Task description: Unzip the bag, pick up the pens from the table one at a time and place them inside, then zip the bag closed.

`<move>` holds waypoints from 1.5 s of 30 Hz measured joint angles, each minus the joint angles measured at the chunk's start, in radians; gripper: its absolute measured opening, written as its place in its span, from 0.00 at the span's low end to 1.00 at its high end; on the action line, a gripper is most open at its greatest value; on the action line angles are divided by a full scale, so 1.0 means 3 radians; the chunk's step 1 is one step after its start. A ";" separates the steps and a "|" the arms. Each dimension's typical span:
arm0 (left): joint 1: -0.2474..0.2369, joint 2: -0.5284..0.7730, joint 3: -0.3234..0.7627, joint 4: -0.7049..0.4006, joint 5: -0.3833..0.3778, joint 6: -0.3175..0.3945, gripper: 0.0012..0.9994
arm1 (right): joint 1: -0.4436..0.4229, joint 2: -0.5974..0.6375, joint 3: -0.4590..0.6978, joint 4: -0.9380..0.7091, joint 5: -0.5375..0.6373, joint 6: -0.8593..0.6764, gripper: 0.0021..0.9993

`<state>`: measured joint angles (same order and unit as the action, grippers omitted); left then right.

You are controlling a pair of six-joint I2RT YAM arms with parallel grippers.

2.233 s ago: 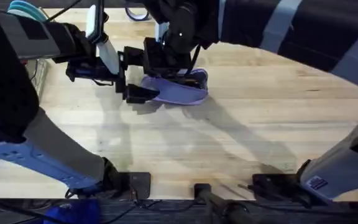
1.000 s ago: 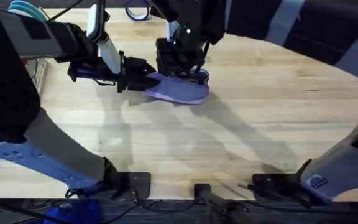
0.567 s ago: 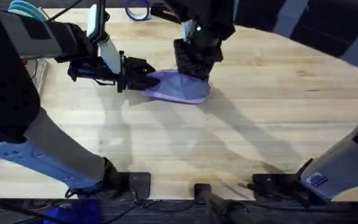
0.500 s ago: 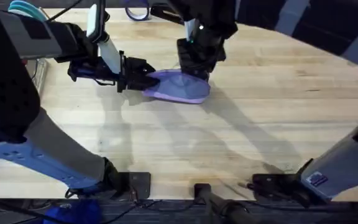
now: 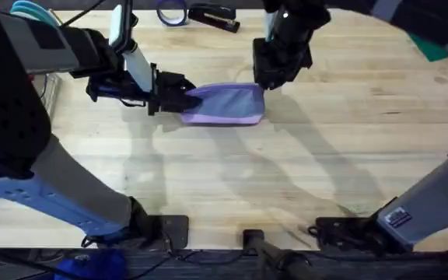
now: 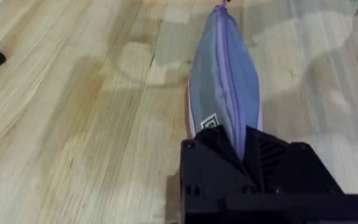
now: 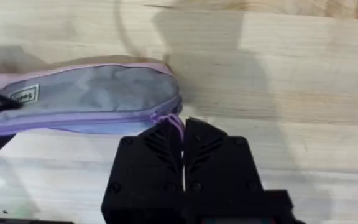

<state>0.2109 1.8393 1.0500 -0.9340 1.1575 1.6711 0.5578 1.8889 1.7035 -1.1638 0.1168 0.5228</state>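
Since the earlier frames the right claw (image 5: 264, 81) has travelled along the bag (image 5: 222, 104) from its middle to its far end, and the pouch, slumped and rounded before, now lies drawn out straight between the two claws. The stapler (image 5: 212, 15) at the far edge of the bench (image 5: 302, 171), hidden under the right arm before, is now uncovered.

The left claw (image 5: 179, 97) is pressed together on one end of the bag; in its wrist view its fingers (image 6: 211, 144) clamp the fabric (image 6: 225, 87) beside the small label, and the zipper line runs straight away from them. The right claw (image 7: 183, 138) is pinched shut at the opposite end, with a thin purple strip, probably the zipper pull, caught between its fingers right at the bag's tip (image 7: 166, 93).

So the bag's long axis runs claw to claw, and the zipper seems closed all along it. By my reading the zipping stroke is at its end. The next move turns on that line: the left claw has the bag directly ahead of it, so letting go there means opening and backing off along the axis, away from the other claw, while the right claw points down and would open and lift. I see no pens lying loose on the bench.
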 joint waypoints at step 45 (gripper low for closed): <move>-0.0031 0.0025 -0.0001 0.0001 0.0074 0.0001 0.04 | -0.0380 -0.0191 -0.1380 0.0879 -0.0180 0.0106 0.03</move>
<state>0.2016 1.8469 1.0496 -0.9337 1.1797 1.6714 0.4438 1.8317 1.2895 -0.9001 0.0628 0.5545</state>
